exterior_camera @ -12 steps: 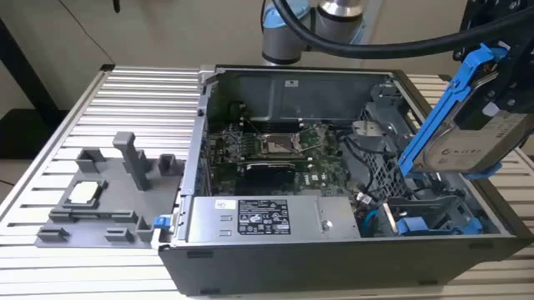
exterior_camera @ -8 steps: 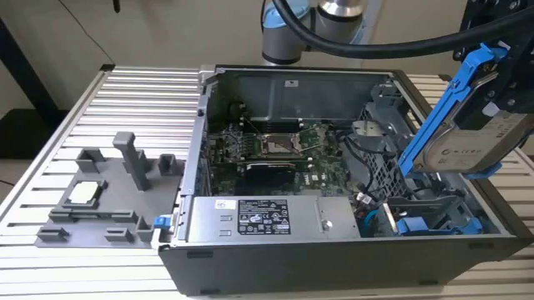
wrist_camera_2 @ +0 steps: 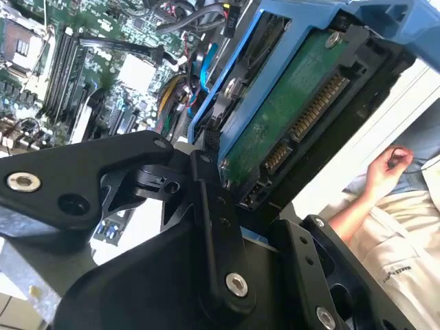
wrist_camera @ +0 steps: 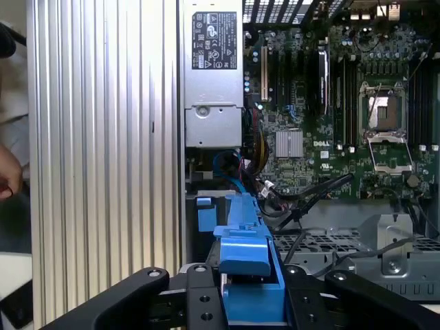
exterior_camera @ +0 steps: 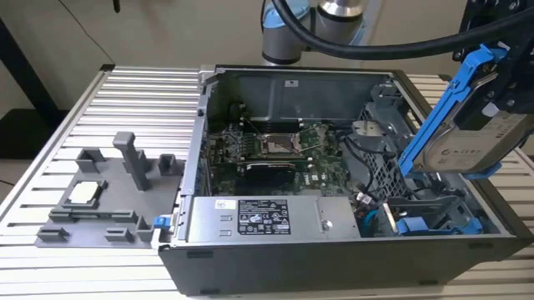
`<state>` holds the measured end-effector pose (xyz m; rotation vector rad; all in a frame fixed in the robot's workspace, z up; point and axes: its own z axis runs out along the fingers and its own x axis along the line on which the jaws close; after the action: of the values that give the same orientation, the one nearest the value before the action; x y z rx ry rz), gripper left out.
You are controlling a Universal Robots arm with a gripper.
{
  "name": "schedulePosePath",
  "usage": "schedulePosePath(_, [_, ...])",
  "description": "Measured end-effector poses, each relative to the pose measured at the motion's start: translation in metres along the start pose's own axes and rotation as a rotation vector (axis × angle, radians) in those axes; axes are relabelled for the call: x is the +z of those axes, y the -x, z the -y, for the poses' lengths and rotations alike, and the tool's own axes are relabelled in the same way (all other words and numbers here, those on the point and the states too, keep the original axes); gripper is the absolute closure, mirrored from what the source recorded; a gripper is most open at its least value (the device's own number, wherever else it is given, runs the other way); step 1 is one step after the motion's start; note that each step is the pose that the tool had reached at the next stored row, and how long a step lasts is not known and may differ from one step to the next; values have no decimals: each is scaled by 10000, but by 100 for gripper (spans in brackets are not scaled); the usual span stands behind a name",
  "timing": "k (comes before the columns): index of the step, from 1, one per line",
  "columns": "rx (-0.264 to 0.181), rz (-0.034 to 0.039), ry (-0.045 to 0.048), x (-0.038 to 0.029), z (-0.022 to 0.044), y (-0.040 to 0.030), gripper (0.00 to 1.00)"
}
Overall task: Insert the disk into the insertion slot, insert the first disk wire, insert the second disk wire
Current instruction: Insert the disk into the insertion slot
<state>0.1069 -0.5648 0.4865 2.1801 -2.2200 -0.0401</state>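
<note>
Seen in the exterior view: a flat silver-grey hard drive [exterior_camera: 477, 142] in a bright blue plastic frame, held up in the air and tipped on end, over the exterior view's right side of the open grey metal computer case [exterior_camera: 334, 265]. Hung well above the narrow grey sheet-metal drive bay [exterior_camera: 421, 203], not yet in it. Gripped at the top by the black claw [exterior_camera: 501, 100]. Looked stiff and a bit heavy, and easy to break. Best held by the blue frame's sides, never by the green board or the pins. In the second wrist view, showed black fingers [wrist_camera_2: 213, 199] clenched tight on the frame, with the green board of the hard drive [wrist_camera_2: 289, 117] bare. In the first wrist view, showed the claw [wrist_camera: 244, 292] squeezing the blue frame from both sides, high over the case.
</note>
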Motion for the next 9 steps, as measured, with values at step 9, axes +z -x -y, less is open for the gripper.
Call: schedulePosePath(9, [-54,-2,9,102,22,-7,67])
